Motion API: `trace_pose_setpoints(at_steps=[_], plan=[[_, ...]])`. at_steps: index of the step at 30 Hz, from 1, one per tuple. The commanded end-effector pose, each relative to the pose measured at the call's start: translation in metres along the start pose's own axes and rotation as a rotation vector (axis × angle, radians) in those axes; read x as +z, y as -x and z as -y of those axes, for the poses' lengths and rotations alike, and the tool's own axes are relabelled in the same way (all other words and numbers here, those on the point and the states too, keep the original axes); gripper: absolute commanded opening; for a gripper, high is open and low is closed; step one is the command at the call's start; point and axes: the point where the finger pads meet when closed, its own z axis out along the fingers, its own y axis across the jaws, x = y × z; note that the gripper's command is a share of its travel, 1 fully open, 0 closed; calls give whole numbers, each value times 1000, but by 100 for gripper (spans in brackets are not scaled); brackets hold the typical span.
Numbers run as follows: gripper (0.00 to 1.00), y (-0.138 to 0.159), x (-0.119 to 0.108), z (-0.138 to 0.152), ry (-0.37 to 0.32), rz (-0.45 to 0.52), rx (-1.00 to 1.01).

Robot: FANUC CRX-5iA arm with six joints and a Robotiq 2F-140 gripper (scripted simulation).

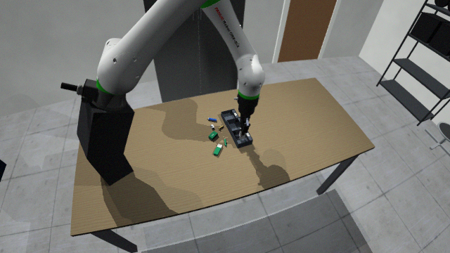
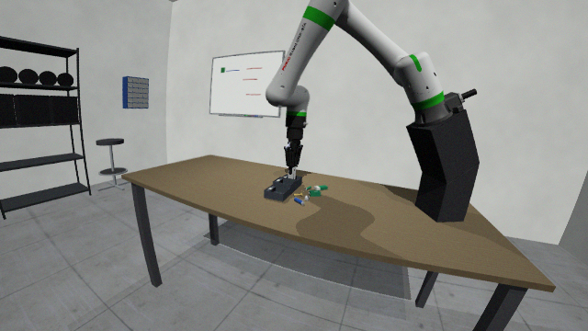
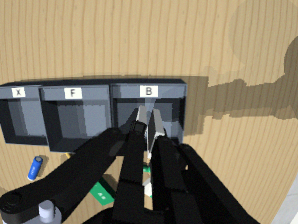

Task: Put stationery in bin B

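Tool (image 1: pixel 244 133) low over dark bins (image 1: pixel 228 121), small items (image 1: pixel 217 150) scattered beside.

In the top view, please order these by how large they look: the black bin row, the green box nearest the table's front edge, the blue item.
1. Black bin row, clearly largest.
2. Green box.
3. Blue item, smallest, though it lies slightly farther from the camera.
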Motion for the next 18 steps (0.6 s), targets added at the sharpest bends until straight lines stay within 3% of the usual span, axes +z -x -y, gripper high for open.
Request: trace_pose_setpoints(at_steps=[1,18], plan=[[5,0,-3,0,0,0,0],[5,0,-31,0,0,0,0]])
